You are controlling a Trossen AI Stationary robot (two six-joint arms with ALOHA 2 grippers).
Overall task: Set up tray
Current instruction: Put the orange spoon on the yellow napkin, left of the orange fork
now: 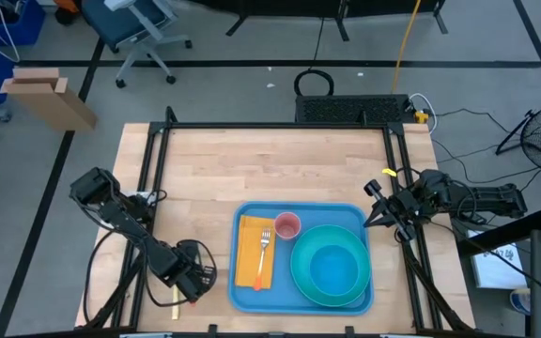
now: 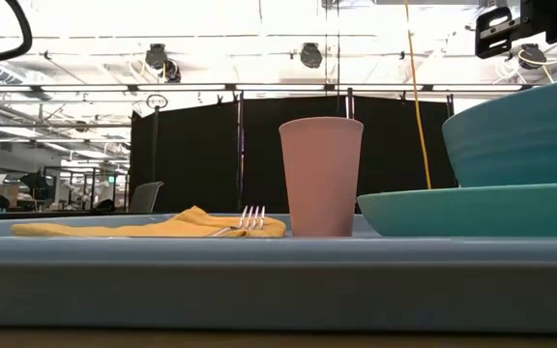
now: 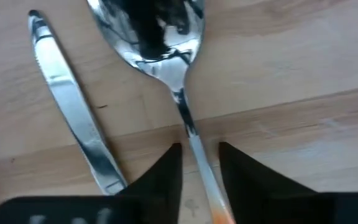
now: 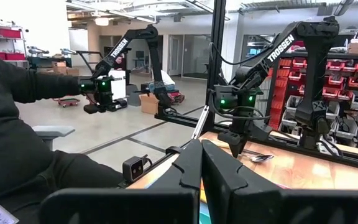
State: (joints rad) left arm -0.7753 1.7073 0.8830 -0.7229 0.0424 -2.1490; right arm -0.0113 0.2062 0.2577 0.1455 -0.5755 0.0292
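Note:
The light-blue tray (image 1: 248, 302) lies at the table's near middle and fills the bottom of the low view (image 2: 259, 280). On it lie a yellow napkin (image 1: 249, 252) with a fork (image 1: 265, 246), a pink cup (image 1: 287, 225), and a teal bowl (image 1: 333, 265) on a teal plate (image 2: 472, 211). A metal spoon (image 3: 160, 43) and a knife (image 3: 73, 106) lie on the wood left of the tray. My left gripper (image 1: 193, 280) is open and low over them. Its fingers (image 3: 169, 171) stand on either side of the spoon's handle (image 3: 194, 140). My right gripper (image 1: 380, 208) is shut and empty, right of the tray.
The black frame rails (image 1: 153, 178) run along the table's left and right sides. Bare wood (image 1: 270, 164) lies beyond the tray's far edge. A person's dark sleeve (image 4: 17, 143) shows beside the table in the right wrist view.

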